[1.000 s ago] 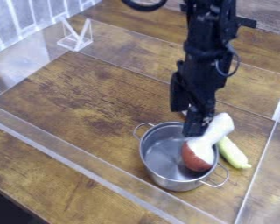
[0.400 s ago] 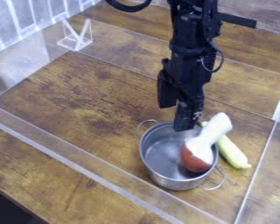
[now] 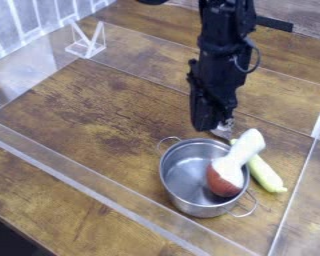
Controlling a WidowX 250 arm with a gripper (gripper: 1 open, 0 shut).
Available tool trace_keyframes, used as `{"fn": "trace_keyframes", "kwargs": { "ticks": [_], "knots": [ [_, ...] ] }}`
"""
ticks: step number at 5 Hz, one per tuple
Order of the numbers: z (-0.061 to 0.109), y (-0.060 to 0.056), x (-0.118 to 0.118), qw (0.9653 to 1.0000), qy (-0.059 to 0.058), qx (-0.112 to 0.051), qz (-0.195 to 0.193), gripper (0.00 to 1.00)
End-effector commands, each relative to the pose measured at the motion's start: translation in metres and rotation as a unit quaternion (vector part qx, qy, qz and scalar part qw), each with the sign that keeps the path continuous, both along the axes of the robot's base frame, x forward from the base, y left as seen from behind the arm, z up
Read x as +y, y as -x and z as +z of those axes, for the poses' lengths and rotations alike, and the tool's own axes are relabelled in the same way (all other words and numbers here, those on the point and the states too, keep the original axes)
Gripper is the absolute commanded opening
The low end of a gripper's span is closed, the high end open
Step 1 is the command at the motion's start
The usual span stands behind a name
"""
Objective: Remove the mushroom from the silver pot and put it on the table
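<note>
Mushroom sits in the silver pot in the camera view, cap low inside, its thick white stem slanting up and out over the rim toward the far right. The gripper hangs just beyond the pot's far rim, fingers pressed together, with no part of the mushroom in them. A small shiny bit shows by the fingertips; whether it is pinched or merely behind them, I cannot tell.

What matters for the coming move is that the stem's raised end lies near the gripper, a little nearer the camera and to the picture's right. The long axis runs from that end down to the cap, toward the camera and slightly left. The jaws would need to spread, shift over and close across the stem.

A long yellow-green vegetable lies outside the pot, close alongside the stem, so a finger coming down on that side could catch it. The pot's loop handles could snag too. Bare wood of the table to the picture's left looks a fair place for setting down.
</note>
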State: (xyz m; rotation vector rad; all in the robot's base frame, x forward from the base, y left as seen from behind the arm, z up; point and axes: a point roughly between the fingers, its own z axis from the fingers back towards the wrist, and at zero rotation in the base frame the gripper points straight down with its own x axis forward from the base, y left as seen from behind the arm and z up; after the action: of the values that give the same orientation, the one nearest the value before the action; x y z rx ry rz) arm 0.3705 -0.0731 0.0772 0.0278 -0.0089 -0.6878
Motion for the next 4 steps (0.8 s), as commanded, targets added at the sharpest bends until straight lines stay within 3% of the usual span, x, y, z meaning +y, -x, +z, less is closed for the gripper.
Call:
{"fn": "trace_keyframes", "kwargs": {
  "ticks": [1,2,3,4],
  "knots": [
    [0.040,-0.001,-0.012,0.9990,-0.001,-0.043,-0.010,0.00],
    [0.056,0.004,-0.017,0.9986,-0.008,-0.051,-0.011,0.00],
    [0.083,0.009,-0.008,0.9981,-0.016,-0.059,-0.006,0.00],
    [0.095,0.017,0.002,0.9974,-0.022,-0.069,0.001,0.00]
  ]
}}
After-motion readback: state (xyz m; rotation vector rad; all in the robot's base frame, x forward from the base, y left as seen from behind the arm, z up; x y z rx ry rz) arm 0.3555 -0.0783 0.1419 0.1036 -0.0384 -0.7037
